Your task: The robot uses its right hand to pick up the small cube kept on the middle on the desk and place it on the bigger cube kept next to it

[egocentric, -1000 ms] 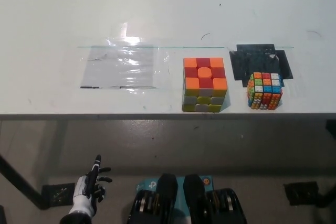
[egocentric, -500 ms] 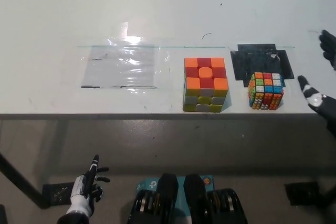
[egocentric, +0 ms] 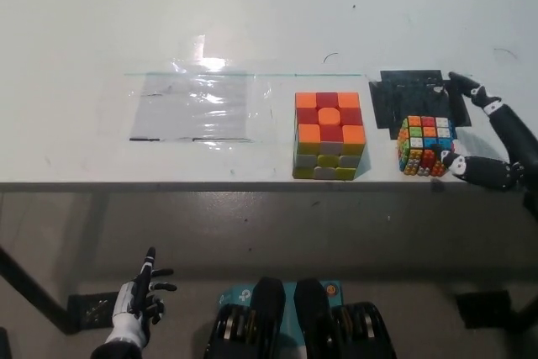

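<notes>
Right hand (egocentric: pixel 496 145) has reached small cube (egocentric: pixel 425 145), fingers wide, perhaps touching.

A white bench (egocentric: pixel 252 14) carries a big cube (egocentric: pixel 328 135) with an orange and red top, near the front edge. To its right, apart from it, sits a small cube (egocentric: pixel 425 145), many-coloured, partly on a black patch (egocentric: pixel 403 98). The black right hand (egocentric: pixel 492 145) is spread just beside the small cube's right side, one fingertip (egocentric: pixel 446 161) at its lower corner. A clear plastic sheet (egocentric: pixel 193 107) lies left of the big cube. The white left hand (egocentric: pixel 139 300) hangs below the bench, fingers apart.
</notes>
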Available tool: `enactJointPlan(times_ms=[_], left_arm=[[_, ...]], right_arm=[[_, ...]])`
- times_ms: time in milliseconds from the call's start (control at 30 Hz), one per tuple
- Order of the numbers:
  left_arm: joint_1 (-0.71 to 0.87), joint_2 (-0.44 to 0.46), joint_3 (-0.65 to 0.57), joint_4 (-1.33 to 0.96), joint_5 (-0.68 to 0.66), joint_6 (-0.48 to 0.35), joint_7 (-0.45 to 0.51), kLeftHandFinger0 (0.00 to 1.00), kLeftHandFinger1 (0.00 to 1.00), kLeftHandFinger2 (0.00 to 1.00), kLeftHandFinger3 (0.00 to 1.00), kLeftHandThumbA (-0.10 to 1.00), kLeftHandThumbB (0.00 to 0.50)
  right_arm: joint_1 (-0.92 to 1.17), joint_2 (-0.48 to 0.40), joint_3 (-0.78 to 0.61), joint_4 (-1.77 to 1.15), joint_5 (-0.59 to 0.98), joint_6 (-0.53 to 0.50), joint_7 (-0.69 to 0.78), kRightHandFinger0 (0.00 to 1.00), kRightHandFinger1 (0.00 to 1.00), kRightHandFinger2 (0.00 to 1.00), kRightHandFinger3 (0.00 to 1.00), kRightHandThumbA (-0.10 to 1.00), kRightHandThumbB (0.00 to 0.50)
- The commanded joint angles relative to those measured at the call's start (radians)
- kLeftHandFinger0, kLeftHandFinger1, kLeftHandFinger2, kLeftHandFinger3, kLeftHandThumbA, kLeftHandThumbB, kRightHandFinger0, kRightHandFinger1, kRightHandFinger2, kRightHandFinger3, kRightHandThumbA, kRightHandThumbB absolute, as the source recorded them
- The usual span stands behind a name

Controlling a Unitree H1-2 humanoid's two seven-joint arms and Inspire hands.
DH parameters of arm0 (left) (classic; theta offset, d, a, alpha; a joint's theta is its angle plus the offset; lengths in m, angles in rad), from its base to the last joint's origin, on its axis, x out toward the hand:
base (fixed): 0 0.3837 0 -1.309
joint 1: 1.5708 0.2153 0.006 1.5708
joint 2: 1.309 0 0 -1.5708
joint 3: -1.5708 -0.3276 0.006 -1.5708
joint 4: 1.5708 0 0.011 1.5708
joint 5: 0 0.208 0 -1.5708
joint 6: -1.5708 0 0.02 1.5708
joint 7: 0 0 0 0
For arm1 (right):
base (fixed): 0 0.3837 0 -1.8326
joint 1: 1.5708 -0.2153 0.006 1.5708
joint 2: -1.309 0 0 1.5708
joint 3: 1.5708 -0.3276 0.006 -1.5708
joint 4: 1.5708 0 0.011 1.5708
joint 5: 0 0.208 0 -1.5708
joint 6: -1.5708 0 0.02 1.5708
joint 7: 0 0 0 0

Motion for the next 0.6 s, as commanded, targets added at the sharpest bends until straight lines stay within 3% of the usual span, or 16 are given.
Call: enactJointPlan(times_ms=[0, 100, 300, 533, 567], left_arm=[[-0.034, 0.017, 0.001, 0.000, -0.012, -0.020, -0.005, 0.00, 0.07, 0.28, 0.30, 0.79, 0.500], [-0.034, 0.017, -0.002, 0.001, -0.007, -0.021, 0.000, 0.00, 0.05, 0.27, 0.29, 0.81, 0.500], [-0.038, 0.022, -0.003, 0.005, -0.006, -0.018, 0.004, 0.00, 0.06, 0.28, 0.28, 0.85, 0.500], [-0.046, 0.028, -0.007, 0.007, -0.004, -0.010, -0.002, 0.00, 0.06, 0.30, 0.31, 0.95, 0.500], [-0.046, 0.029, -0.009, 0.006, -0.001, -0.010, -0.002, 0.00, 0.05, 0.29, 0.30, 0.97, 0.500]], right_arm=[[-0.054, -0.034, 0.020, 0.014, -0.078, -0.095, 0.030, 1.00, 1.00, 1.00, 1.00, 0.63, 0.372], [-0.064, -0.037, 0.031, 0.036, -0.096, -0.107, 0.037, 1.00, 1.00, 1.00, 1.00, 0.61, 0.366], [-0.095, -0.042, 0.075, 0.077, -0.169, -0.147, 0.042, 1.00, 1.00, 1.00, 1.00, 0.67, 0.356], [-0.152, -0.029, 0.136, 0.097, -0.250, -0.174, 0.056, 1.00, 1.00, 1.00, 1.00, 0.64, 0.359], [-0.162, -0.025, 0.148, 0.097, -0.262, -0.175, 0.061, 1.00, 1.00, 1.00, 1.00, 0.65, 0.377]])
